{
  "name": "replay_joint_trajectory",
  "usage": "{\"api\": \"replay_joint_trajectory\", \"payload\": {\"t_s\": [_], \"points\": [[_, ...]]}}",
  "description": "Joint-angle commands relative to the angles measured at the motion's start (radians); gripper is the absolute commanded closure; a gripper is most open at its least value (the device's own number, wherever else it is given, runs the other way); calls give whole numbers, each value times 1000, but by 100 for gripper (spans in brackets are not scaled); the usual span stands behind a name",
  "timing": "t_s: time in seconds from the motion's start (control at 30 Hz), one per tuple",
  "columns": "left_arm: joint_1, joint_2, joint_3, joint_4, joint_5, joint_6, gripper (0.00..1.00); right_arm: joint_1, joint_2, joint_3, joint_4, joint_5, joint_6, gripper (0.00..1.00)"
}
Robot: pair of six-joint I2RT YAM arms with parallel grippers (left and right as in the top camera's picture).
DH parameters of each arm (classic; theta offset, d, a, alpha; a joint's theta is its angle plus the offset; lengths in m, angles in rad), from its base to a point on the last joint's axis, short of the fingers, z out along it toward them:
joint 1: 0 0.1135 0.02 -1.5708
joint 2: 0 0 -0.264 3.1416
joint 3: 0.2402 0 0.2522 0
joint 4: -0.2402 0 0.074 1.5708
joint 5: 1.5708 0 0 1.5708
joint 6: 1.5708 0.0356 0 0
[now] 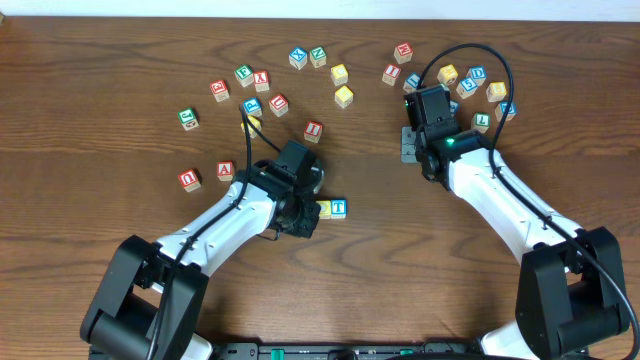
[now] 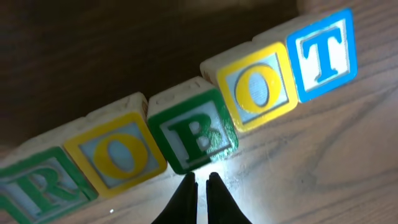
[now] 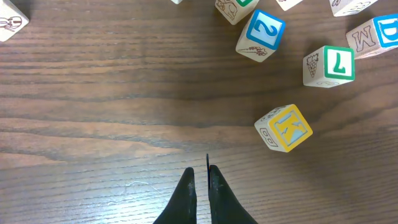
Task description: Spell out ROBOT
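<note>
In the left wrist view a row of letter blocks reads R, O, B, O, T, slanting up to the right, edges touching. My left gripper is shut and empty, its tips just below the green B block. In the overhead view the left gripper covers most of the row; only the yellow O and blue T show. My right gripper is shut and empty over bare wood; overhead it is at the table's right.
Loose letter blocks lie scattered across the far half: a left cluster around, yellow blocks, and a right cluster. In the right wrist view a yellow K block, a blue 2 block and a green 7 block lie nearby.
</note>
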Motion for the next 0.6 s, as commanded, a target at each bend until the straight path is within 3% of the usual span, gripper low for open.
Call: {"api": "replay_joint_trajectory", "payload": {"t_s": [0.0, 0.57], "points": [[-3, -18, -3, 8, -16, -12, 92, -13, -23, 18, 3, 2, -15, 97], [-3, -18, -3, 21, -16, -12, 92, -13, -23, 18, 3, 2, -15, 97]]}}
